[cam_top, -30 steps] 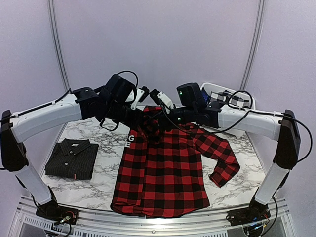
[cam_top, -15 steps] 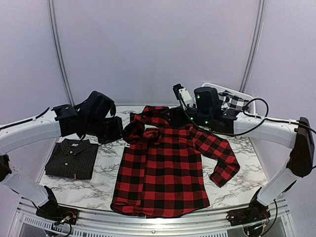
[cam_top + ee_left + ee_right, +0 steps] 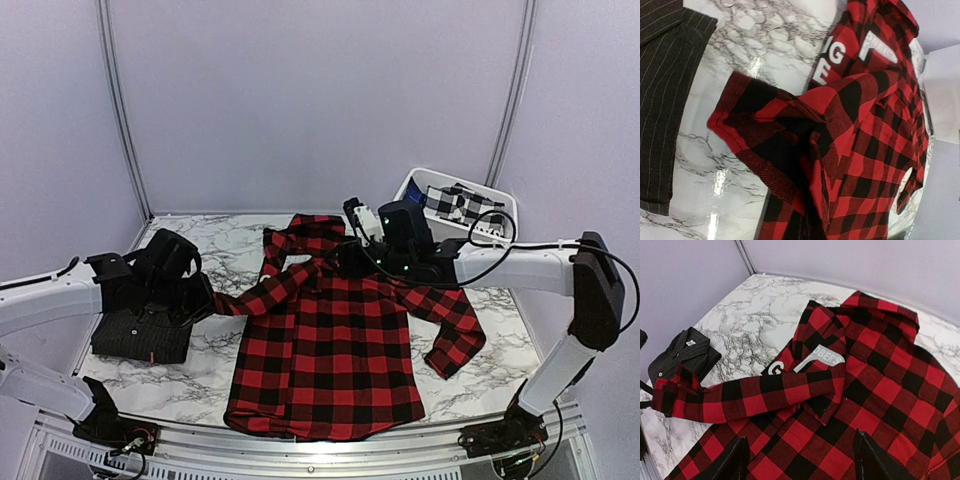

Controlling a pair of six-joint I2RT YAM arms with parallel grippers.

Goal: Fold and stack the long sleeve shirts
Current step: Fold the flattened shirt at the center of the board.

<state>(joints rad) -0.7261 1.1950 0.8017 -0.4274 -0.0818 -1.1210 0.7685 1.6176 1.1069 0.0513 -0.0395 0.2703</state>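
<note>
1. red check shirt [image 3: 330,350] spread at centre, sleeve [image 3: 265,290] stretched toward 9 o'clock.
2. left gripper [image 3: 200,300] clamped on its cuff.
3. right gripper [image 3: 800,437] apart over collar.
4. black striped shirt [image 3: 682,357] folded, 9 o'clock.

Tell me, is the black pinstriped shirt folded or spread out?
Folded: the black pinstriped shirt lies as a compact rectangle, collar on top, sleeves tucked out of sight.

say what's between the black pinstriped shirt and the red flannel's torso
Bare marble table, crossed by the flannel's outstretched sleeve; the right wrist view shows it best.
</note>
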